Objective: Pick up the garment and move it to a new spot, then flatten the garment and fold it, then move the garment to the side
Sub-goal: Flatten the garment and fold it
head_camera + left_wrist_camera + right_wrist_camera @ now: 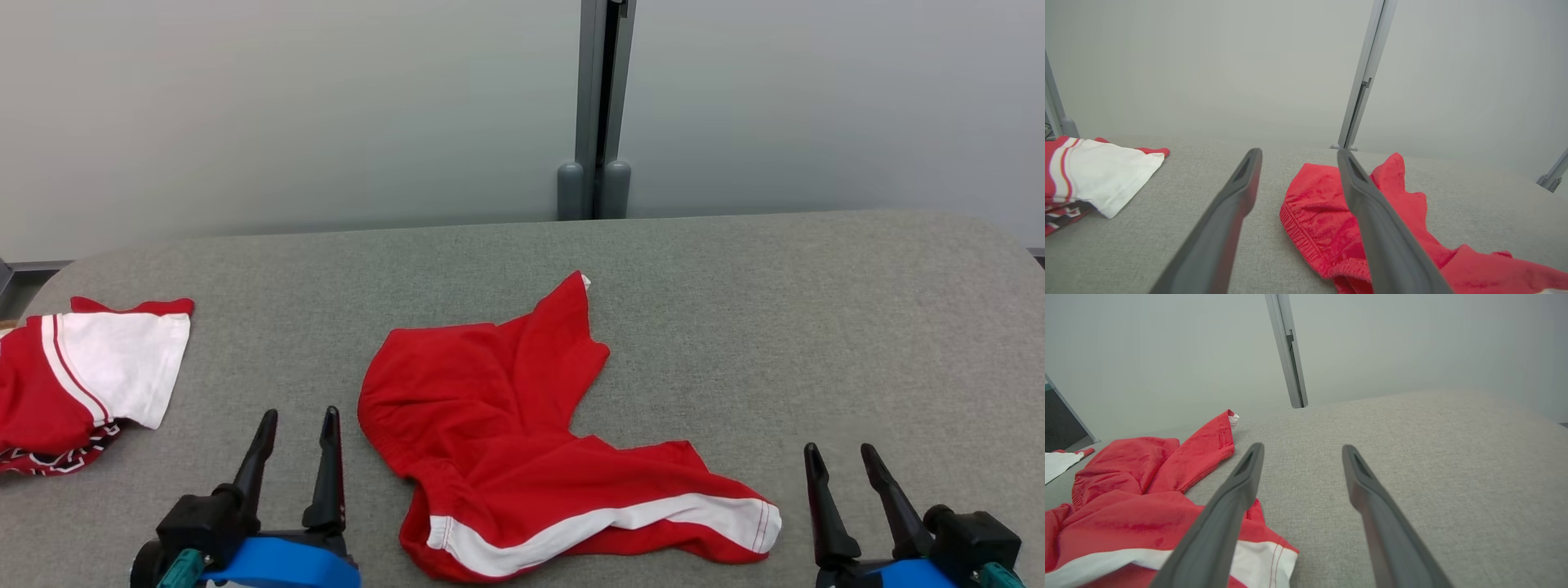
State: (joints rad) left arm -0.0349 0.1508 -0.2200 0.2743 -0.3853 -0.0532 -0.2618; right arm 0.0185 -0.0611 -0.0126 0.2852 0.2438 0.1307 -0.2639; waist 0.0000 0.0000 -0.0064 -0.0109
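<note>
Grey table (816,286) holds a red garment (490,408) and red-and-white clothes (98,367).

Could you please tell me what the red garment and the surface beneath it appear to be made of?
Red garment: soft matte knit, probably cotton jersey; it creases loosely and its waistband is gathered. Table surface: grey woven cloth, felt-like and matte, with a fine speckled weave.

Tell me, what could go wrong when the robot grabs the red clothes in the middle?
1. The red garment lies crumpled with its folds overlapping, so the open left gripper or right gripper might pinch several layers at once and lift it twisted.
2. A red-and-white pile sits close to the left gripper. A wide sweep while flattening could drag it along.
</note>
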